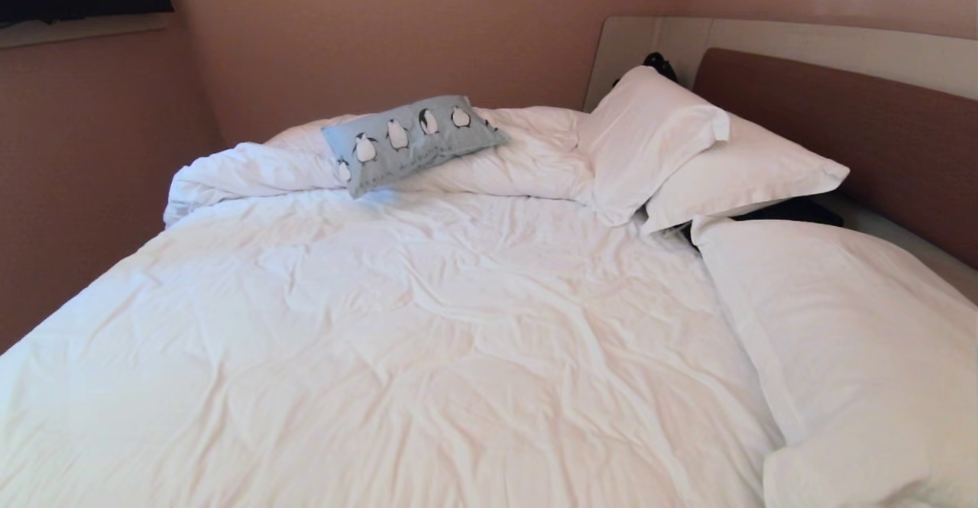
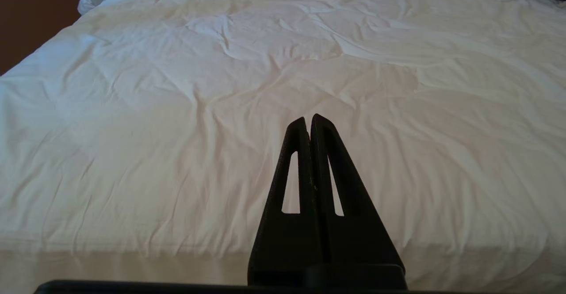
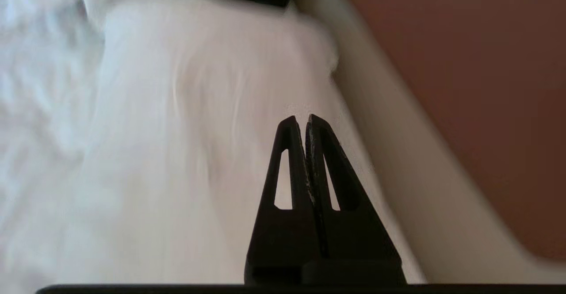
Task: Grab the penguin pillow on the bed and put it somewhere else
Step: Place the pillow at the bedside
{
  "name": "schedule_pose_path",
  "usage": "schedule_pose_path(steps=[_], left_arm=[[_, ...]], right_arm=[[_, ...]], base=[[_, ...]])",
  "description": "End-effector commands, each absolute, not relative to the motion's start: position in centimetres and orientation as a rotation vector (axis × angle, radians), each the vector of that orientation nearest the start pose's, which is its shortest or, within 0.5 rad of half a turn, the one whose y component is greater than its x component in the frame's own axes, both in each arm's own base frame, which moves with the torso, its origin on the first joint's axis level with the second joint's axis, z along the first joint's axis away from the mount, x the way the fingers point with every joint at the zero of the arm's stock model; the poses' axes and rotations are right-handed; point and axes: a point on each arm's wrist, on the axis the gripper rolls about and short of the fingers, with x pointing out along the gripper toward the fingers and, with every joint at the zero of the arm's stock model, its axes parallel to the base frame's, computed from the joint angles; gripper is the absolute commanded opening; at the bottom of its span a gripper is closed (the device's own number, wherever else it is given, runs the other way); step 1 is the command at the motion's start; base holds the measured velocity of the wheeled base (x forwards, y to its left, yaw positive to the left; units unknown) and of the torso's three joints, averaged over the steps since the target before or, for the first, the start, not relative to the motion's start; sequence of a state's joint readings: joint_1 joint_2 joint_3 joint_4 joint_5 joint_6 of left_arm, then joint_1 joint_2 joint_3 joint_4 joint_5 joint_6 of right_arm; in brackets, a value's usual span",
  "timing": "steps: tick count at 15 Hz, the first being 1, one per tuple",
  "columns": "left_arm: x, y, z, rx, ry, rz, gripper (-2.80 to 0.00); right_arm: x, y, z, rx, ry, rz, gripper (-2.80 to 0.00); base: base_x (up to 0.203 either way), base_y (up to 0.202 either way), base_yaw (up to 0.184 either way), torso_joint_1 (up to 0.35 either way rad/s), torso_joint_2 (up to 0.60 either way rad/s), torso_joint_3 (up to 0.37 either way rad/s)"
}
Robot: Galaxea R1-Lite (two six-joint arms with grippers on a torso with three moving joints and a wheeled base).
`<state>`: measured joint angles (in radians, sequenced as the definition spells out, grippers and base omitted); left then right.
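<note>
The penguin pillow (image 1: 412,141), light blue with a row of black-and-white penguins, lies tilted on the bunched duvet at the far side of the bed (image 1: 428,325). Neither arm shows in the head view. In the left wrist view my left gripper (image 2: 308,118) is shut and empty, low by the near edge of the white duvet (image 2: 265,86). My right gripper (image 3: 302,119) is also shut with nothing between its fingers. It hangs over a white pillow (image 3: 199,130) near the pale bed edge (image 3: 415,166). The penguin pillow is in neither wrist view.
Two white pillows (image 1: 688,149) lean by the brown headboard (image 1: 856,126), and a third white pillow (image 1: 848,340) lies at the right. A dark object (image 1: 795,210) sits between them. Pinkish walls (image 1: 92,172) close the room behind and to the left.
</note>
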<state>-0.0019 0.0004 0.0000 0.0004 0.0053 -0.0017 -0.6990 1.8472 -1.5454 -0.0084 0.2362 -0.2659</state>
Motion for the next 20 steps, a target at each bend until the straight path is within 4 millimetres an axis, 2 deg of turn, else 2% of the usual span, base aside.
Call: schedule_pose_path(steps=[1,3,6,7,9,12,15,16,20], left_arm=[[-2.3,0.0,7.5,-0.002,0.000,0.005,-2.80],[-2.3,0.0,7.5,-0.002,0.000,0.005,-2.80],[-2.3,0.0,7.5,-0.002,0.000,0.005,-2.80],[-2.3,0.0,7.5,-0.002,0.000,0.005,-2.80],[-2.3,0.0,7.5,-0.002,0.000,0.005,-2.80],[-2.3,0.0,7.5,-0.002,0.001,0.005,-2.80],[-2.3,0.0,7.5,-0.002,0.002,0.005,-2.80],[-2.3,0.0,7.5,-0.002,0.002,0.005,-2.80],[-2.3,0.0,7.5,-0.002,0.001,0.005,-2.80]], right_arm=[[25.9,-22.9,26.2,-0.048,0.433,-0.391,-2.80],[23.0,-24.3,23.7,-0.002,0.444,-0.419,-2.80],[18.9,-27.7,18.8,-0.032,0.322,-0.490,-2.80],[17.3,-28.4,16.9,-0.010,0.327,-0.526,-2.80],[14.0,-29.5,14.5,0.062,0.350,-0.600,-2.80],[9.6,-30.1,12.7,0.150,0.365,-0.675,-2.80],[5.4,-30.8,12.2,0.203,0.330,-0.707,-2.80],[4.3,-31.2,11.8,0.221,0.322,-0.714,0.00],[3.0,-31.7,10.1,0.296,0.349,-0.739,0.00]], base=[[0.000,0.000,0.000,0.000,0.00,0.000],[0.000,0.000,0.000,0.000,0.00,0.000],[0.000,0.000,0.000,0.000,0.00,0.000],[0.000,0.000,0.000,0.000,0.00,0.000],[0.000,0.000,0.000,0.000,0.00,0.000],[0.000,0.000,0.000,0.000,0.00,0.000],[0.000,0.000,0.000,0.000,0.00,0.000],[0.000,0.000,0.000,0.000,0.00,0.000],[0.000,0.000,0.000,0.000,0.00,0.000]])
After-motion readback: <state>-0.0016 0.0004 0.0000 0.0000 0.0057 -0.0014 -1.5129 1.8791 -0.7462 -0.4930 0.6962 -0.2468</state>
